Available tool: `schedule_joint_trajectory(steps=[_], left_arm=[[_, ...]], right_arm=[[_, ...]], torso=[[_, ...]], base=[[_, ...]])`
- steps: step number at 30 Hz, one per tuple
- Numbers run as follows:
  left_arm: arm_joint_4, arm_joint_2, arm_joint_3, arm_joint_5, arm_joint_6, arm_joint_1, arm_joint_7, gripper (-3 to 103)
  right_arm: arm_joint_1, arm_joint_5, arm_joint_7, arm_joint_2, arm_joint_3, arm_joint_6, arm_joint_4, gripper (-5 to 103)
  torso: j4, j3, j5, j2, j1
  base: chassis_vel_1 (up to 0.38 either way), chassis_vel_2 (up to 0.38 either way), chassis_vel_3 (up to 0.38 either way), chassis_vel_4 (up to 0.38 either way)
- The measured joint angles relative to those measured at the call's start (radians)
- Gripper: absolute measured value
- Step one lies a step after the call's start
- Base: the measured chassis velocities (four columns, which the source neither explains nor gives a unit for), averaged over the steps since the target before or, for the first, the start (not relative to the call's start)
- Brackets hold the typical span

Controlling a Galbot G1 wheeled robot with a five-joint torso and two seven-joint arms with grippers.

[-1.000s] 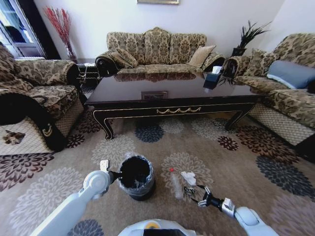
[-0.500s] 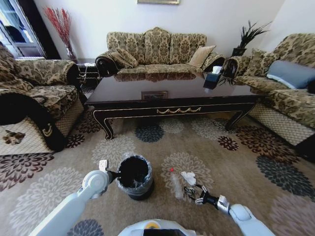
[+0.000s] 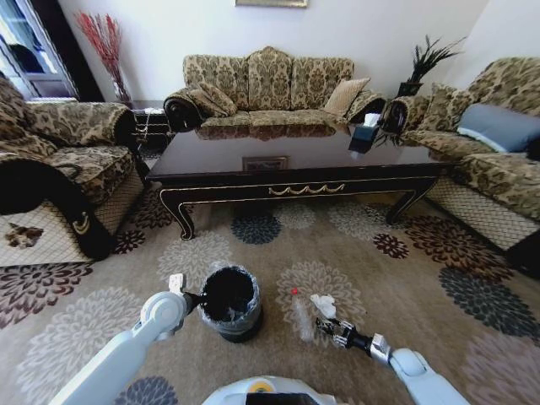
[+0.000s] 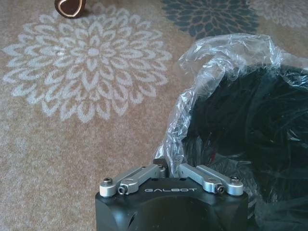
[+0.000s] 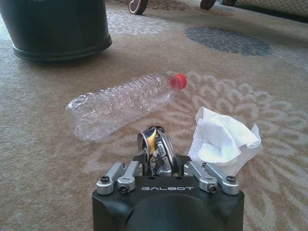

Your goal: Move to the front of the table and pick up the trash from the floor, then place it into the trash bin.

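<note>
The right gripper (image 5: 155,156) has crept forward beside the bottle (image 5: 120,103) and seems to pinch a crushed can (image 5: 155,149); left gripper (image 4: 166,166) grips the bin (image 3: 229,302) liner.

A beige carpet (image 3: 439,337) with large flower medallions in grey, white and maroon covers the floor. At the top centre a brown damask sofa (image 3: 268,84) stands against a pale wall (image 3: 169,29). Matching armchairs sit at the left edge (image 3: 59,160) and right edge (image 3: 494,152), the right one bearing a blue-grey cushion (image 3: 499,126). Red dried stems (image 3: 103,38) rise at the upper left, beside a window (image 3: 21,46); a dark spiky plant (image 3: 426,61) stands at the upper right.
</note>
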Motion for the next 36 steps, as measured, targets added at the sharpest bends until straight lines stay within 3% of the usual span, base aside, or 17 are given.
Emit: schedule_joint_trajectory(steps=[3,19,33,36], left_arm=[[0.000,-0.002,0.001,0.002,0.000,0.003,0.001,0],[-0.002,-0.005,0.014,0.003,0.000,0.002,0.005,0],[0.001,-0.027,0.079,0.039,0.000,-0.019,0.001,0],[-0.005,-0.027,0.102,0.039,0.000,-0.027,-0.003,0]], right_arm=[[-0.004,-0.002,-0.001,0.000,0.005,0.003,0.000,26],[-0.050,0.005,-0.011,-0.014,0.045,0.004,0.032,25],[-0.228,0.127,-0.010,-0.076,0.153,-0.024,0.360,25],[-0.296,0.172,-0.010,-0.096,0.175,-0.044,0.496,25]], torso=[[0.0001,0.000,0.0001,0.000,0.000],[0.0000,0.000,0.0004,0.000,0.000],[0.0001,0.000,0.0001,0.000,0.000],[-0.0001,0.000,0.0001,0.000,0.000]], base=[[0.000,0.000,0.000,0.000],[0.000,0.000,0.000,0.000],[0.000,0.000,0.000,0.000],[0.000,0.000,0.000,0.000]])
